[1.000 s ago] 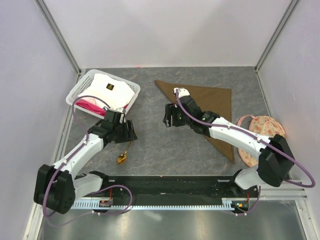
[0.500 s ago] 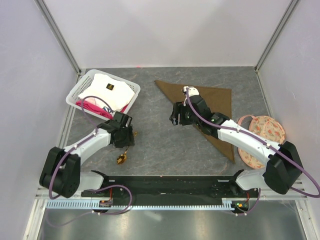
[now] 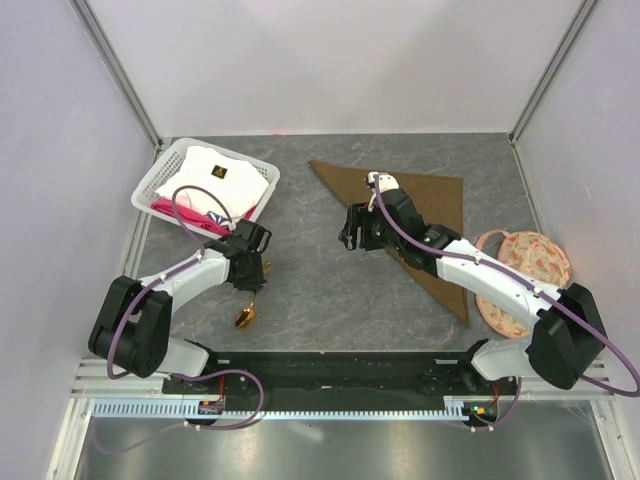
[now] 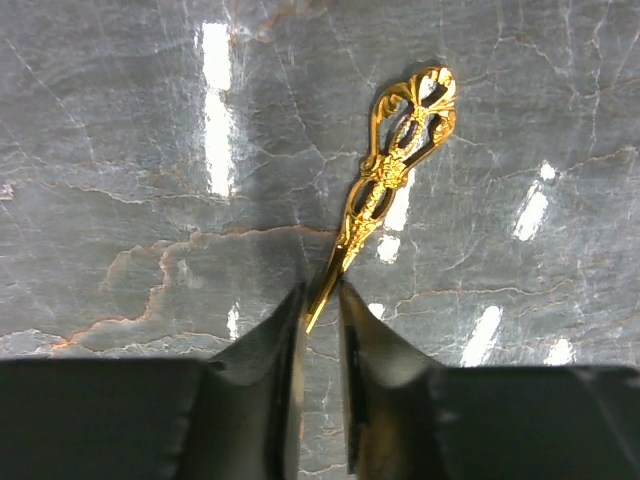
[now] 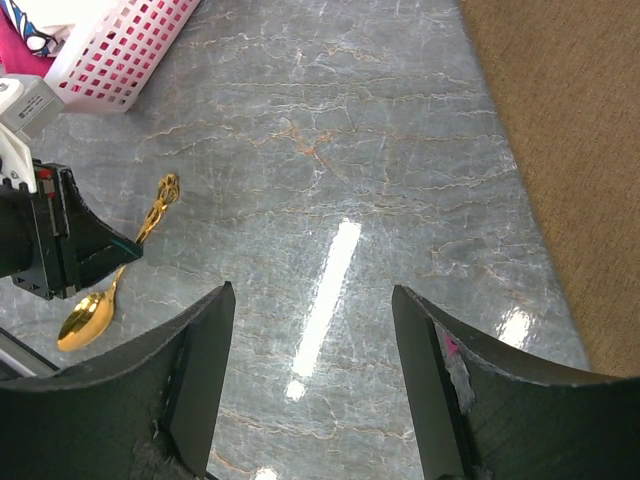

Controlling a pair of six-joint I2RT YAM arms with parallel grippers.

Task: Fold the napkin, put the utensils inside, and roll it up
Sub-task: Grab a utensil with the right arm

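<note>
Spoon pickup was in hand: the left gripper had its jaws narrow astride the handle, though a firm pinch couldn't be told. The right gripper was spread and empty. The next move called for a lift to the folded napkin.

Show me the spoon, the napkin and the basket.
spoon point(image 4: 384, 175): left wrist view, on its ornate handle.
napkin point(image 5: 560, 130): right wrist view, on the flat cloth.
basket point(image 3: 158, 175): top view, on its left rim.
</note>
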